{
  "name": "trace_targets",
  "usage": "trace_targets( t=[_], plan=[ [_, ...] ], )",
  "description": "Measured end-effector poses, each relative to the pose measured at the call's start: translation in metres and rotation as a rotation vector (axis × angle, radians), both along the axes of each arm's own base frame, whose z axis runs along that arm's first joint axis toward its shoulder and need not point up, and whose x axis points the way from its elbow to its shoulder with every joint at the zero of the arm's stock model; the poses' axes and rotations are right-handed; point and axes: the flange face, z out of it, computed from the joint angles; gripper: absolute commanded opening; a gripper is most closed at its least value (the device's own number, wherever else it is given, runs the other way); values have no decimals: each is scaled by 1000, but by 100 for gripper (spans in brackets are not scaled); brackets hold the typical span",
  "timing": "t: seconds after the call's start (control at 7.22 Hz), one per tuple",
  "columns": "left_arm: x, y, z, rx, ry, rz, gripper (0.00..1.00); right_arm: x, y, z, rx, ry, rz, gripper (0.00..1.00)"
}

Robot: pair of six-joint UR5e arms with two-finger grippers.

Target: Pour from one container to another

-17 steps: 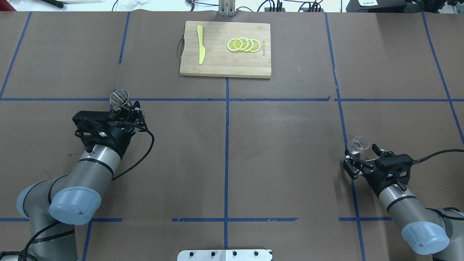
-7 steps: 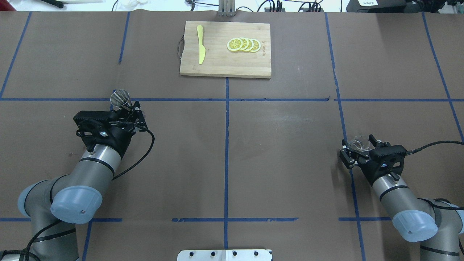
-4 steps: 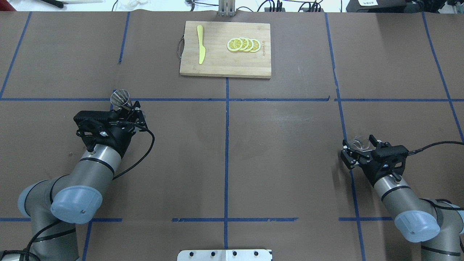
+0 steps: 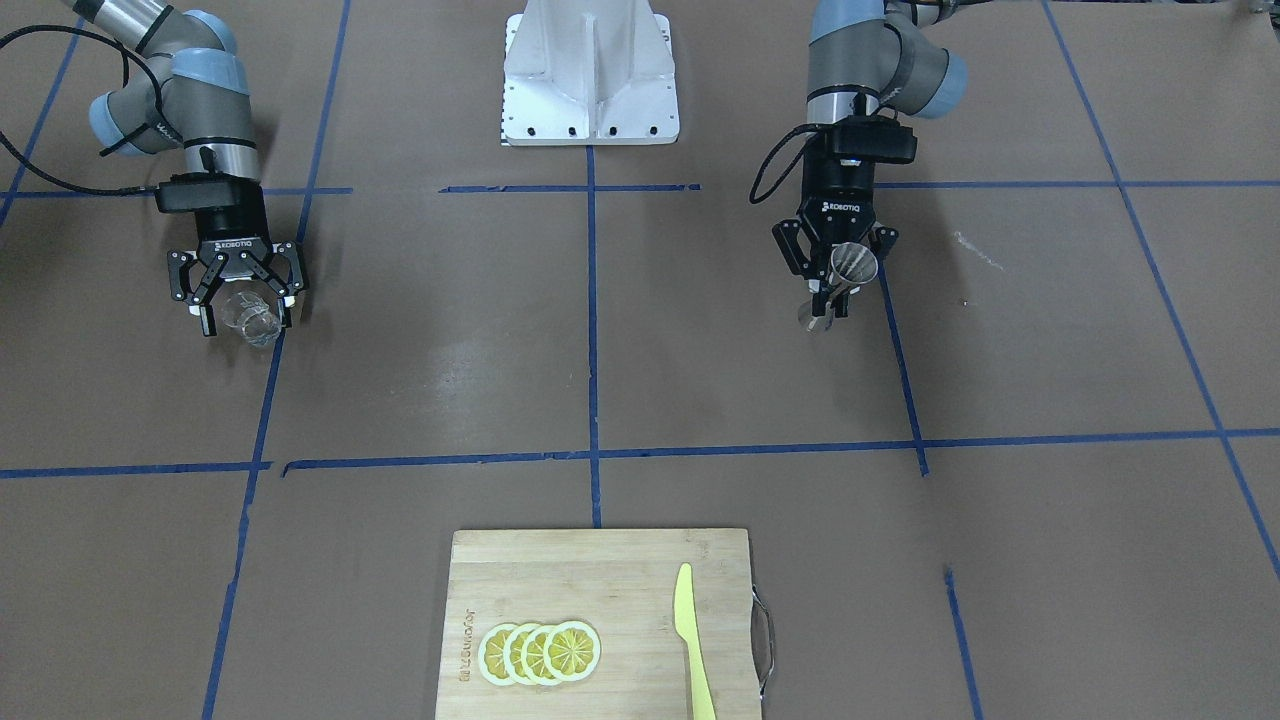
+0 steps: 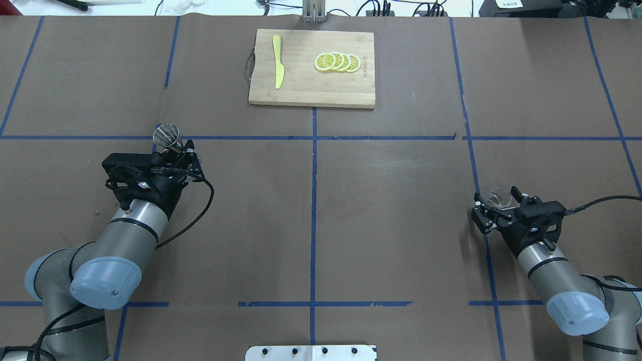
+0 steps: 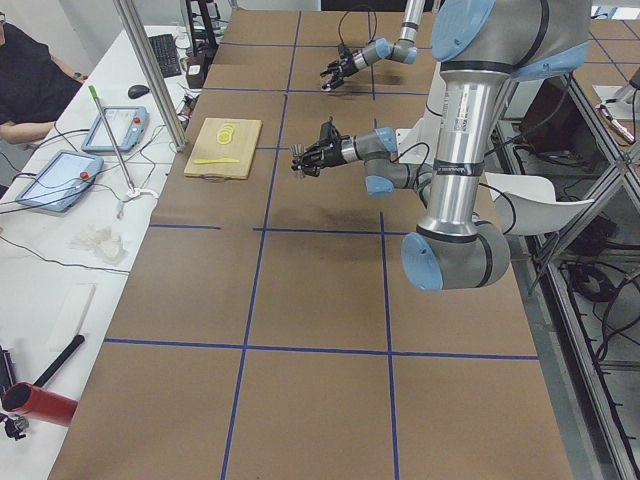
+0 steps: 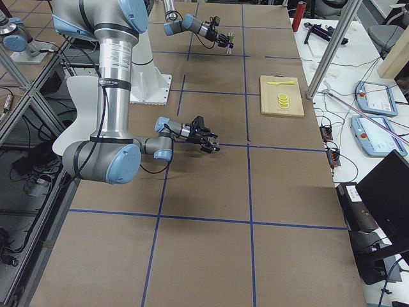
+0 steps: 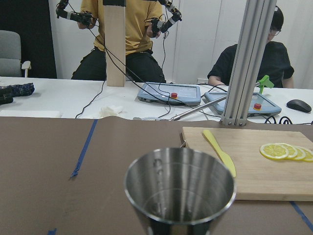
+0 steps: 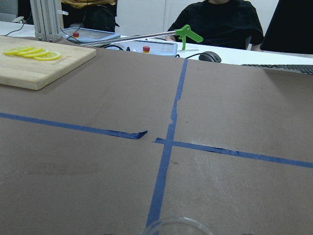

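**Item: glass cup (image 4: 252,318).** It stands on the table (image 4: 600,380) at the robot's right side, near a blue tape line. It is clear and small, and whether it holds any liquid cannot be told.

**Right gripper (image 4: 247,320).** The jaws are open, one finger on each side of the cup, with a gap showing on both sides. No grasp is made yet.

**Metal jigger (image 4: 853,263).** It is on the robot's left, well apart from the cup, and the left gripper (image 4: 835,290) is clamped on its narrow waist. The left wrist view shows its mouth upward and level. It appears to be held off the table, though this is not certain.

**Risks, as judged:**
- The cup sits near the fingertips rather than deep between the fingers. A shallow or off-centre closure could squeeze the round glass outward, skid it or tip it.
- Glass on smooth pads may slip or rotate once the cup is tilted for pouring, so the stream would wander.
- The jigger's mouth is narrow. The two arms must meet across a wide gap, and a small misalignment would put the pour onto the paper-covered table.
- A grip at the waist leaves the jigger free to pivot if the cup's rim knocks it.

**Surroundings.** The cutting board (image 4: 600,570), with lemon slices (image 4: 540,652) and a yellow knife (image 4: 690,640), lies at the far edge from the robot. I judge it no obstacle to bringing the two vessels together.
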Motion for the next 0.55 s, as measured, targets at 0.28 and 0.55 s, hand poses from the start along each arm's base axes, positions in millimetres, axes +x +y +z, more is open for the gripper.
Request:
trace_targets(
  t=[0.28,0.55],
  plan=[
    [0,-1,0,0,-1,-1,0,-3,3,2,0,3,-7,90],
    [-1,-2,1,0,-3,-4,0,-5,6,2,0,1,-14,79]
  ],
)
